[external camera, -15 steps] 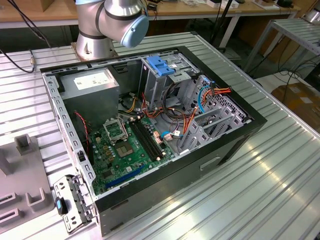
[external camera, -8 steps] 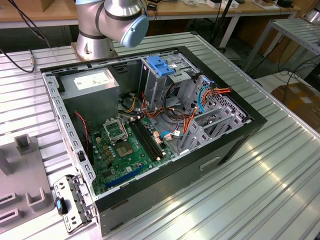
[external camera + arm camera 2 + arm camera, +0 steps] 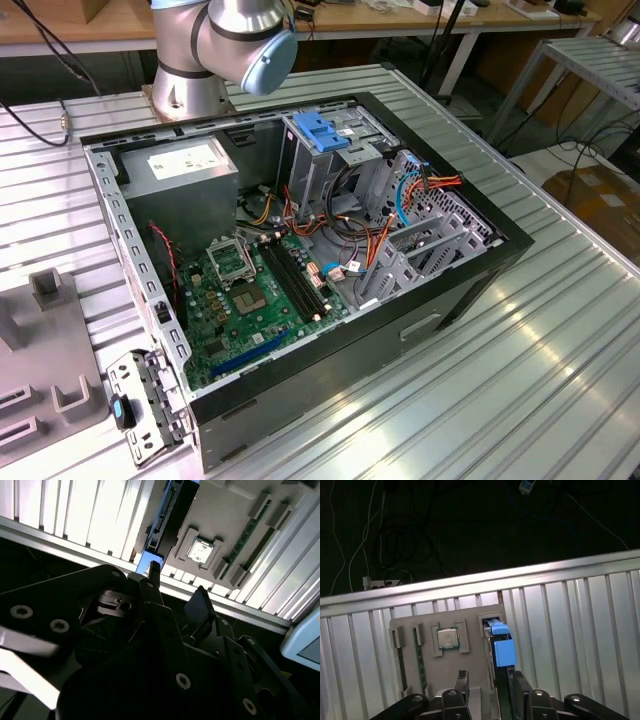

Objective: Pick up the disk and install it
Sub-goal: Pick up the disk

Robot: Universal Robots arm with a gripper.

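Note:
The disk (image 3: 501,647) stands on edge in a slot of a grey fixture plate (image 3: 470,670), its dark body topped by a bright blue rail and tab. My gripper (image 3: 489,677) hovers just above the plate, open, one finger on either side of the disk's near end and the disk closer to one finger (image 3: 516,682). I cannot tell whether that finger touches it. In the second wrist view the gripper (image 3: 177,582) points at the disk (image 3: 167,515), whose blue tab (image 3: 150,560) sits right by a fingertip (image 3: 154,569).
The fixture plate also holds a processor chip (image 3: 448,638) and a memory stick (image 3: 419,662). The exterior view has an open computer case (image 3: 480,265) with a drive cage under a light-blue latch plate (image 3: 322,130), on a slatted metal table (image 3: 520,380). The arm's base (image 3: 190,80) stands behind it.

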